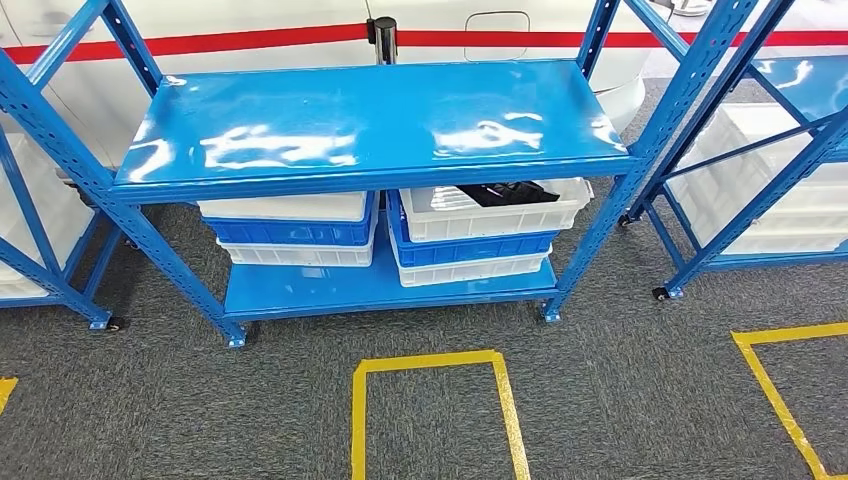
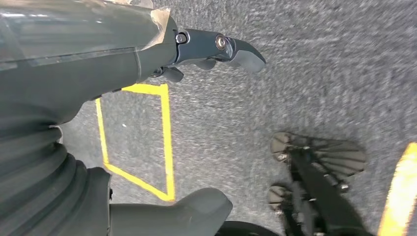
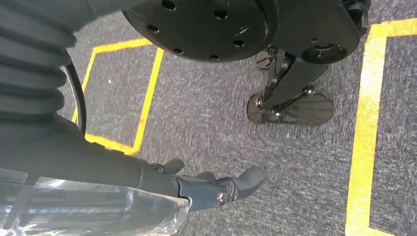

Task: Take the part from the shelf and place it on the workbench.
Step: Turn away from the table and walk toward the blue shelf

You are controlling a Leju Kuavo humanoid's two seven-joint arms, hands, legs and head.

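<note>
Blue steel shelf unit (image 1: pixel 370 125) on castors, standing on grey carpet (image 1: pixel 620 390); its glossy top board is bare. On the lower board, left: a stack of white and blue plastic crates (image 1: pixel 290 230); right: a second stack whose top white plastic crate (image 1: pixel 500 212) holds the black part (image 1: pixel 508 193), partly hidden by the top board's front edge. Yellow floor-tape rectangle (image 1: pixel 432 405) lies before the unit. Left hand (image 2: pixel 216 49) and right hand (image 3: pixel 216 187) hang over the carpet, fingers loosely extended, holding nothing.
</note>
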